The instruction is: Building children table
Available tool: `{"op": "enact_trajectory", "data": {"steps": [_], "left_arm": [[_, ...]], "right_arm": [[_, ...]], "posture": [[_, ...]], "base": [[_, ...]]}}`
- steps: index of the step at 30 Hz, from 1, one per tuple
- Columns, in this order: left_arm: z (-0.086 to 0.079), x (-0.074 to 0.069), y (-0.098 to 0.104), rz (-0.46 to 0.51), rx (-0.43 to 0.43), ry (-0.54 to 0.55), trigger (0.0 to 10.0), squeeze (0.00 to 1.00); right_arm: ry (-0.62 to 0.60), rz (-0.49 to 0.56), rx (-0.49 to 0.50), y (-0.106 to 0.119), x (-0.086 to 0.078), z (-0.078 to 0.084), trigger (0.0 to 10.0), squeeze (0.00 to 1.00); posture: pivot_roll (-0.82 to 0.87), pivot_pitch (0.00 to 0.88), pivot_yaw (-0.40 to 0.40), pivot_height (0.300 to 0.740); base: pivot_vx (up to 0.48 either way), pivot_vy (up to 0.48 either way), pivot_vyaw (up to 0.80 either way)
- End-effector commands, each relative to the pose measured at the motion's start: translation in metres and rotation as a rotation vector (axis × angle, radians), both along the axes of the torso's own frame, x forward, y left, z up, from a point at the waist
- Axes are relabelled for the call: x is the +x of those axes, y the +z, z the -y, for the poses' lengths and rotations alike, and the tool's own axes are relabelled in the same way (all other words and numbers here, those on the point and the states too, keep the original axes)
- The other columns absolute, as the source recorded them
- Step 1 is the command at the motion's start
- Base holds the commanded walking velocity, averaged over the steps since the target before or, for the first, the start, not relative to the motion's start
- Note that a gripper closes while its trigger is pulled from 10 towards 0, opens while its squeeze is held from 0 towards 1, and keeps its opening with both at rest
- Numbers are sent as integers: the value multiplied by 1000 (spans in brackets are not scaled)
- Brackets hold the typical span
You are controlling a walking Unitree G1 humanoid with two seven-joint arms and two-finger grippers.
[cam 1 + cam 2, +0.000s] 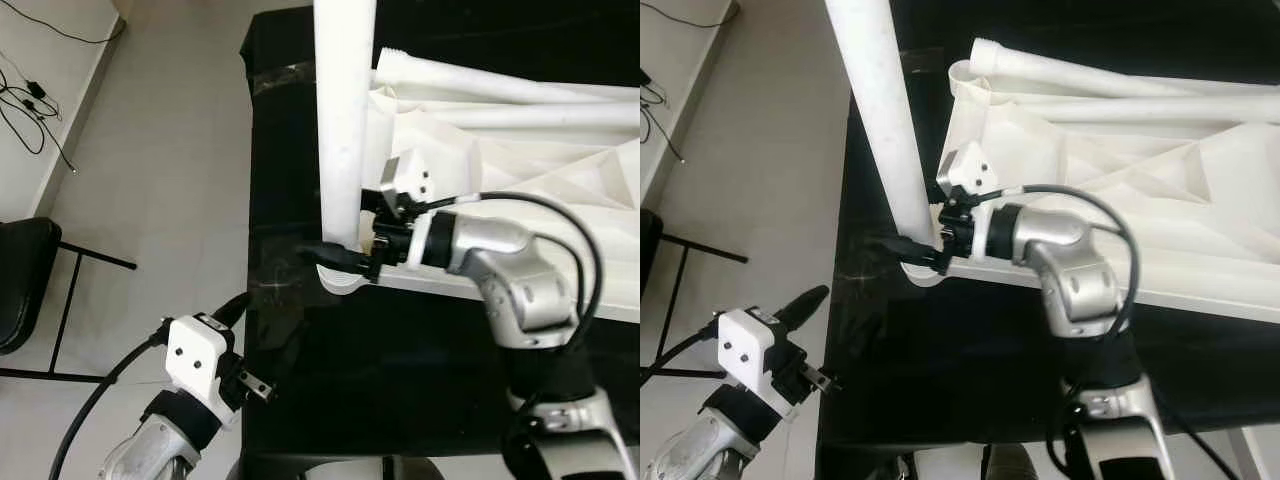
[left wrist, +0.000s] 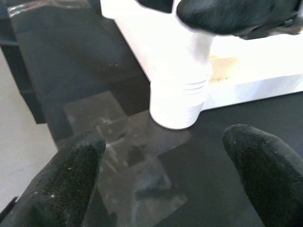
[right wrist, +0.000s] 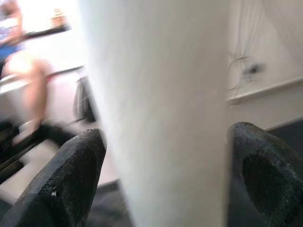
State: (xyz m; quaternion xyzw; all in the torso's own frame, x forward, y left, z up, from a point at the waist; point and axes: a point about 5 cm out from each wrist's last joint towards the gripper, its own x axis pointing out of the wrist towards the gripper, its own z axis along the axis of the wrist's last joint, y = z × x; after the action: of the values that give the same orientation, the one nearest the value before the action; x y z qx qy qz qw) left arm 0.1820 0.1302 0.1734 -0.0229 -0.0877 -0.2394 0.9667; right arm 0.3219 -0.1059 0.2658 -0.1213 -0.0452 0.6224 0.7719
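Fingers of my right gripper [image 1: 335, 255] sit on either side of the upright white leg [image 1: 344, 120], low down near its foot; my right wrist view has the leg between the two black pads [image 3: 71, 179], spread about to its width, though I cannot tell whether they are pressing on it or just beside it. The leg stands in the corner socket [image 1: 923, 268] of the white tabletop [image 1: 1160, 190], which lies upside down on the black worktop [image 1: 400, 370] with its ribbed underside up. Two more white legs [image 1: 500, 85] lie across the tabletop farther back.

My left gripper [image 1: 250, 385] hangs at the near left edge of the worktop, fingers [image 2: 71, 179] wide apart and holding nothing, pointing toward the socket.

I judge the leg to be hollow plastic: light, stiff, smooth and rather slippery, so a hold low by the socket gives best control for turning it home. Gripped higher, it would lever and could tilt out of the thread.

Beyond the worktop is pale floor, with a black chair [image 1: 25, 285] to my left.
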Motion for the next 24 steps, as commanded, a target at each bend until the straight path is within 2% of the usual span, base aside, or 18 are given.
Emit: {"op": "enact_trajectory", "data": {"steps": [1, 5, 6, 7, 8, 9, 10, 12, 19, 22, 24], "left_arm": [[0, -4, -3, -12, 13, 8, 10000, 0], [1, -6, -2, -12, 13, 7, 10000, 0], [1, -6, -2, -12, 12, 6, 10000, 0], [1, -6, -2, -12, 12, 6, 10000, 0], [2, -6, -2, -11, 12, 5, 10000, 0], [2, -6, -2, -11, 12, 5, 10000, 0], [2, -7, -1, -9, 11, 2, 10000, 0], [4, -9, 0, -3, 10, -3, 10000, 0], [6, -18, 6, 14, 0, -39, 10000, 0], [8, -23, 6, 13, 6, -39, 10000, 0], [8, -24, 5, 14, 9, -25, 10000, 0]], "right_arm": [[70, 15, -21, 4, 5, -4, 10000, 0], [119, 17, -54, 10, 17, -5, 10000, 0], [122, 15, -60, 10, 20, -5, 6118, 0], [122, 15, -60, 10, 20, -5, 6118, 0], [123, 12, -61, 10, 22, -6, 2314, 0], [123, 12, -61, 10, 22, -6, 2314, 0], [166, 7, -80, 6, 22, -6, 0, 0], [184, -6, -84, 2, 21, -4, 0, 0], [116, -15, -78, -10, 24, 8, 0, 0], [-65, -27, -39, -23, 29, 19, 0, 0], [-324, -144, 119, -44, 15, 17, 0, 0]], "posture": [[19, 326, 78, 740], [27, 328, 71, 740], [29, 329, 69, 740], [29, 329, 69, 740], [29, 329, 69, 740], [29, 329, 69, 740], [32, 331, 66, 740], [32, 332, 65, 740], [9, 330, 62, 740], [-3, 332, 48, 740], [-26, 331, 22, 740]], "base": [[0, 0, 0], [0, 0, 0], [0, 0, 0], [0, 0, 0], [0, 0, 0], [0, 0, 0], [0, 0, 0], [0, 0, 0], [0, 0, 0], [0, 0, 0], [0, 0, 0]]}}
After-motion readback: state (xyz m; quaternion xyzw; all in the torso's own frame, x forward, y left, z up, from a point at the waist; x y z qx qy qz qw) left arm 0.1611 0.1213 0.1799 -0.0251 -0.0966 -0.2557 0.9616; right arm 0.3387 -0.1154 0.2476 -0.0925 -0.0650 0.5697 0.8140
